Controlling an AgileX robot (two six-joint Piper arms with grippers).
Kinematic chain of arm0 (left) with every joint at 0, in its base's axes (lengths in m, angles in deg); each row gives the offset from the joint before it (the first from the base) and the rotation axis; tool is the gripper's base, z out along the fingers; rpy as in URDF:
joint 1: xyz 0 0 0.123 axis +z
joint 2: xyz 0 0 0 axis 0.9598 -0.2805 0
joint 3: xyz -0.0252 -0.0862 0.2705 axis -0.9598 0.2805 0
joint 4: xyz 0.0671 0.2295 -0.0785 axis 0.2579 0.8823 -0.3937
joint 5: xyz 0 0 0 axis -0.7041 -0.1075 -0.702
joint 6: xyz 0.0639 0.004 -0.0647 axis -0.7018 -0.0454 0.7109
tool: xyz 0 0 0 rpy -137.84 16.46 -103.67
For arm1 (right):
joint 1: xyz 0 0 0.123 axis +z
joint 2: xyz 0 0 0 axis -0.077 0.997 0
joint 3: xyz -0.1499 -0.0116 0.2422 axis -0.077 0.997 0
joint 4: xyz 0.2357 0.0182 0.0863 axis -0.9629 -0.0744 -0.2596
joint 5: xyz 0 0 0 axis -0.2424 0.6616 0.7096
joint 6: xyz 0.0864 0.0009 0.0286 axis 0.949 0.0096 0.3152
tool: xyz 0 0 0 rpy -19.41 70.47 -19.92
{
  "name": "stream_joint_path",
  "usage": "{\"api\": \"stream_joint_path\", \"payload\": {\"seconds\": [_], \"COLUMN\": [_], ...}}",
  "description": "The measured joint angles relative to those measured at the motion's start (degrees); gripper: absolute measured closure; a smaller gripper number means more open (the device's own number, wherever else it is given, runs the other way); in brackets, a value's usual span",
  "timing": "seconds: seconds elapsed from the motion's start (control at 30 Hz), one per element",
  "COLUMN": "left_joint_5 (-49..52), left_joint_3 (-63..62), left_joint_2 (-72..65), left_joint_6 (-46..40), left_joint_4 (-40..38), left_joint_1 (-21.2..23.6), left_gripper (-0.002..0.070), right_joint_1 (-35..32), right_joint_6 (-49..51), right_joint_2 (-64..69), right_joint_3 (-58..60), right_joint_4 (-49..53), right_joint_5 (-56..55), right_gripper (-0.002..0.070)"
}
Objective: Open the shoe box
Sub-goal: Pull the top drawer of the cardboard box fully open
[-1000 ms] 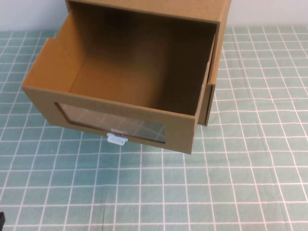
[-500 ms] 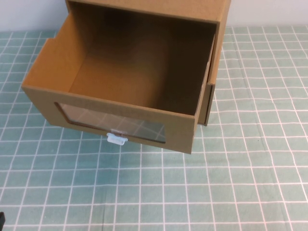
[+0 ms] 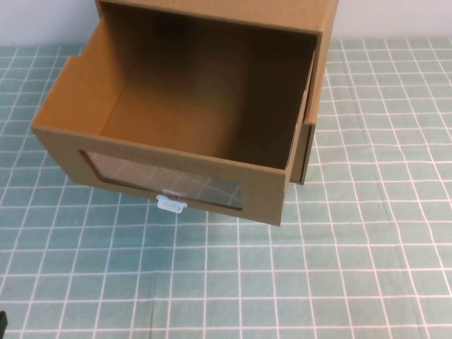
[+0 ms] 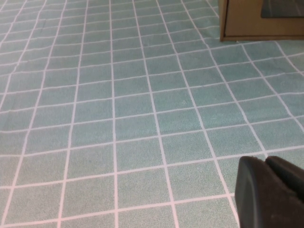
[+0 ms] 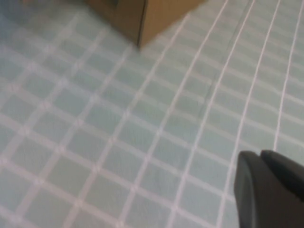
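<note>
Sitting at the far middle of the green checked desk point(image 3: 353, 268), a brown cardboard shoe box point(image 3: 233, 14) has its drawer point(image 3: 70, 106) slid out toward the robot, open on top. The drawer front carries a clear window point(image 3: 166, 180) and a small white tab point(image 3: 171, 205). The left gripper point(image 4: 265, 162) hovers low over the desk away from the box, fingers closed together. The right gripper point(image 5: 260, 154) does likewise, fingers closed.

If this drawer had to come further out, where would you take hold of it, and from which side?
Probably the small white tab at the bottom edge of the windowed front of the drawer, approached from the robot's side, since it juts out that way. The left gripper and right gripper both sit shut above the mat, away from the drawer.
</note>
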Motion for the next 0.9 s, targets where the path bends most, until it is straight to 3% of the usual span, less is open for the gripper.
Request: {"api": "stream_joint_path", "payload": {"seconds": [0.2,0.3,0.4,0.57,0.7,0.9], "left_joint_5": [0.0,0.0,0.0,0.05,0.05,0.05], "left_joint_3": [0.0,0.0,0.0,0.0,0.0,0.0], "left_joint_2": [0.0,0.0,0.0,0.0,0.0,0.0], "left_joint_6": [0.0,0.0,0.0,0.0,0.08,0.08], "left_joint_4": [0.0,0.0,0.0,0.0,0.0,0.0], "left_joint_1": [0.0,0.0,0.0,0.0,0.0,0.0], "left_gripper": [0.068,0.068,0.068,0.068,0.068,0.068], "right_joint_1": [-22.12,-28.63,-28.82,-25.89,-25.91,-25.87], "right_joint_6": [1.45,1.54,1.79,1.91,0.67,-20.97], "right_joint_2": [-12.19,-15.5,-16.23,-16.23,-16.23,-16.23], "right_joint_3": [9.29,16.0,21.37,22.02,22.05,22.05], "right_joint_4": [-7.91,-7.53,-7.42,-7.62,-10.14,-29.97], "right_joint_5": [-26.78,-32.42,-31.34,-21.43,-20.12,-21.2], "right_gripper": [0.0689,0.0689,0.0689,0.0689,0.0689,0.0689]}}
